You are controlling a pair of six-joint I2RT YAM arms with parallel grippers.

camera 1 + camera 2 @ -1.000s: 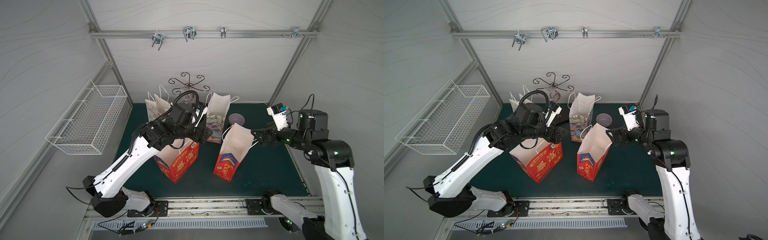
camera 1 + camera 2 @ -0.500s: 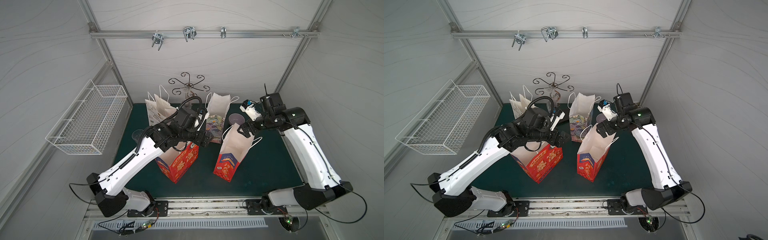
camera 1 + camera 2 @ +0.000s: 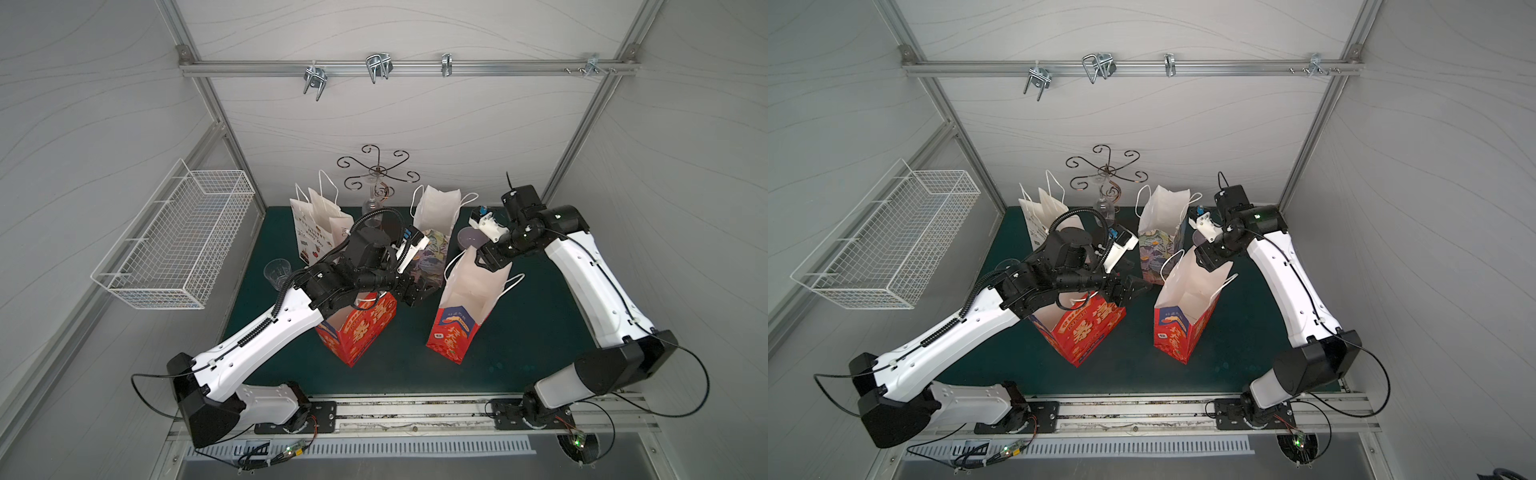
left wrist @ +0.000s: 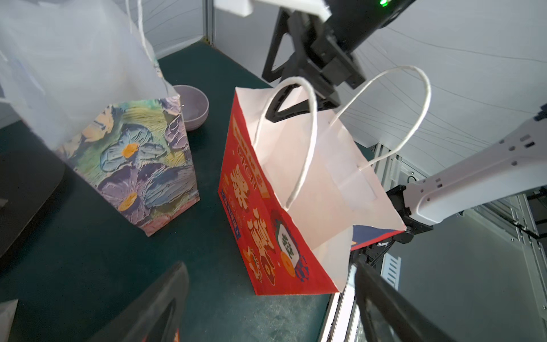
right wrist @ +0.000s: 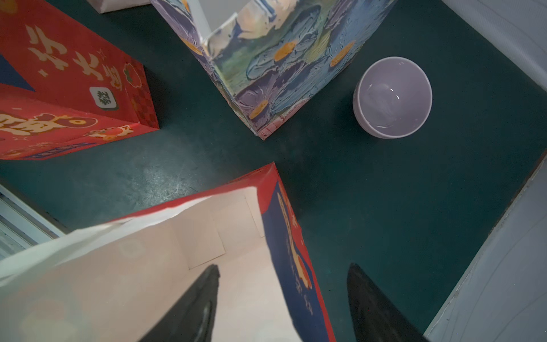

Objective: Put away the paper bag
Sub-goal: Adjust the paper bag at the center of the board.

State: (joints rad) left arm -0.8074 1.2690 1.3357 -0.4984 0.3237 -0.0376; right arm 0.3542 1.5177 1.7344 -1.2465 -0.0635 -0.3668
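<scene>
In both top views the paper bag (image 3: 465, 309) stands upright and open-mouthed on the green mat (image 3: 540, 332), at about 3 o'clock from the mat's middle. A second red bag (image 3: 361, 332) is at 8 o'clock and a floral bag (image 3: 432, 249) at 12. The right gripper (image 3: 486, 262) sits at the paper bag's 1 o'clock rim. The left gripper (image 3: 1128, 291) hangs just off the second red bag's 2 o'clock corner.

Left wrist: its fingers (image 4: 159, 302) stand wide apart (nothing between them).

Right wrist: the jaws straddle the paper bag's side wall, one finger inside and one outside, apart with a gap either side. A lilac bowl (image 5: 392, 97) sits beside the floral bag.
</scene>
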